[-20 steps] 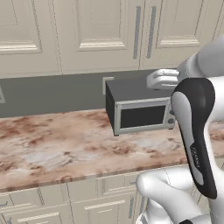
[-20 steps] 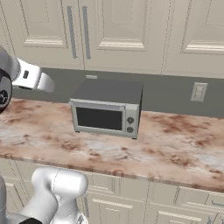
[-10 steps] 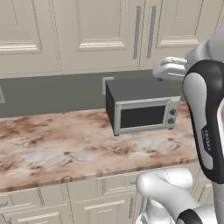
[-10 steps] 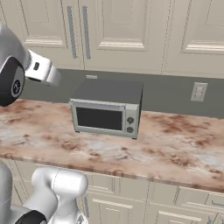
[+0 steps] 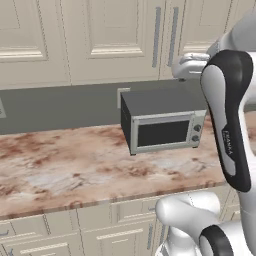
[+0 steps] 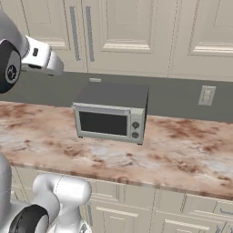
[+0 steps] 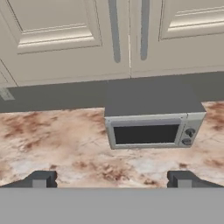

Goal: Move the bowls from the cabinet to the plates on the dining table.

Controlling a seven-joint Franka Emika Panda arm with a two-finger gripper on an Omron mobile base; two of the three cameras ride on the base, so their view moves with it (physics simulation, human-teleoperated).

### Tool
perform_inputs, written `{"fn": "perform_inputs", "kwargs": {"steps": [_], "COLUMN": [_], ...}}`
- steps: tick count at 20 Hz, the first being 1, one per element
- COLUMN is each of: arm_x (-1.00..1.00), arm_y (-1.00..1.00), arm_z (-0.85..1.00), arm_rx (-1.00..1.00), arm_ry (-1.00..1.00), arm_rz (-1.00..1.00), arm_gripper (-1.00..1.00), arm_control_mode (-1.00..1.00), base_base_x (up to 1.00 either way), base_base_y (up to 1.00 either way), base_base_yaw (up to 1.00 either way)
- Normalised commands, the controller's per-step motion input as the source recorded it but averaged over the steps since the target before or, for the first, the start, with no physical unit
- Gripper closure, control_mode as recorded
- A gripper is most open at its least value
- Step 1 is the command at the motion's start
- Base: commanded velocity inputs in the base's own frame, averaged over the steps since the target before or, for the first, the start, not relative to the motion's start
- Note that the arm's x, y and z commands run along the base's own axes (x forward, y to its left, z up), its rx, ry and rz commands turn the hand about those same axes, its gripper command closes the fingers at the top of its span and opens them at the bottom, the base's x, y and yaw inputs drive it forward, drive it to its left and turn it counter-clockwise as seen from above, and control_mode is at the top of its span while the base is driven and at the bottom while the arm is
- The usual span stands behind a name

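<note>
Our pincer [image 7: 111, 179] gapes wide and empty low in the frame, probably facing the shut cabinet [image 7: 118, 39] doors above the microwave [image 7: 151, 116] to open them.

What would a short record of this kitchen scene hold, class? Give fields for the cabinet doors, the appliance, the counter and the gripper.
cabinet doors: shut, two vertical bar handles side by side
microwave: grey, door closed, on the counter below those handles
counter: pinkish-brown marbled stone
gripper: open, holding nothing, facing the microwave and the doors
bowls: not visible
</note>
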Motion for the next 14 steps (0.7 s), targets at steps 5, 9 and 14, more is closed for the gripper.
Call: {"fn": "perform_inputs", "kwargs": {"steps": [5,9,14], "arm_x": [0.11,0.14,0.29], "arm_y": [0.00,0.00,0.01], "arm_z": [0.24,0.05,0.00], "arm_rx": [0.01,0.00,0.00], "arm_ry": [0.00,0.00,-0.02], "arm_rz": [0.00,0.00,0.00], "arm_gripper": [-1.00,-1.00,-1.00], "arm_control_mode": [-1.00,-1.00,-1.00], "base_base_x": [0.00,0.00,0.00], "base_base_y": [0.00,0.00,0.00], "base_base_yaw": [0.00,0.00,0.00]}}
